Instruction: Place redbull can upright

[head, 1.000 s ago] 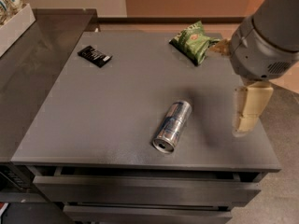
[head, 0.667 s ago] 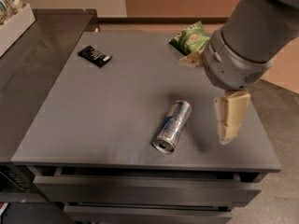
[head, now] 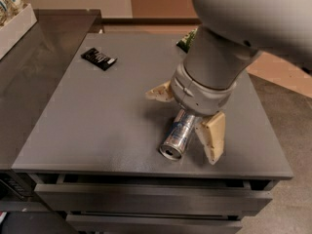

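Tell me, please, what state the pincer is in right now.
The pincer is open, low over the redbull can lying on its side on the table, one finger on either side; holding nothing.

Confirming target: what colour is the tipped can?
Silver and blue can, camera view; gripper straddles it.

one high view, angled down over the table (head: 97, 130)
the camera sits near the front edge; the arm (head: 229, 57) fills the upper right, its gripper (head: 181, 126) low at centre, fingers spread astride the redbull can (head: 175, 140).
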Available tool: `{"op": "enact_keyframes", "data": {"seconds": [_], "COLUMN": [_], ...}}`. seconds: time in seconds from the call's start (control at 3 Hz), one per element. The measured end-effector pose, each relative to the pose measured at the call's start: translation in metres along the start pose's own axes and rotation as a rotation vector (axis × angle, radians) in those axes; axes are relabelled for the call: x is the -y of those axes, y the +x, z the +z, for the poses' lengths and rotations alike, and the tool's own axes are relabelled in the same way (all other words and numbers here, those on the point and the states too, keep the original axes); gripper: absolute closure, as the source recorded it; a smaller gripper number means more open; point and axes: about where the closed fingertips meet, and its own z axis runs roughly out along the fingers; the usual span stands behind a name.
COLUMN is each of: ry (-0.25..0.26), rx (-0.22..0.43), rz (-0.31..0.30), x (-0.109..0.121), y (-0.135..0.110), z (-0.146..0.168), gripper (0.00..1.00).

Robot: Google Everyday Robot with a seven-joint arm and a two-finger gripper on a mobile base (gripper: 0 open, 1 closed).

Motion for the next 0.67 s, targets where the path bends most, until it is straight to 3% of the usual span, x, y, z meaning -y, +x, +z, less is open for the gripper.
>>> {"op": "enact_keyframes", "data": {"seconds": [0.33,0.67], "ry": [-0.08,-0.144], "rx": [0.019,0.02], "rz": [-0.14,-0.237], "x": [0.004,0.006], "y": [-0.013,-0.018], "z": [0.025,0.042], "gripper": [0.0,0.0]}}
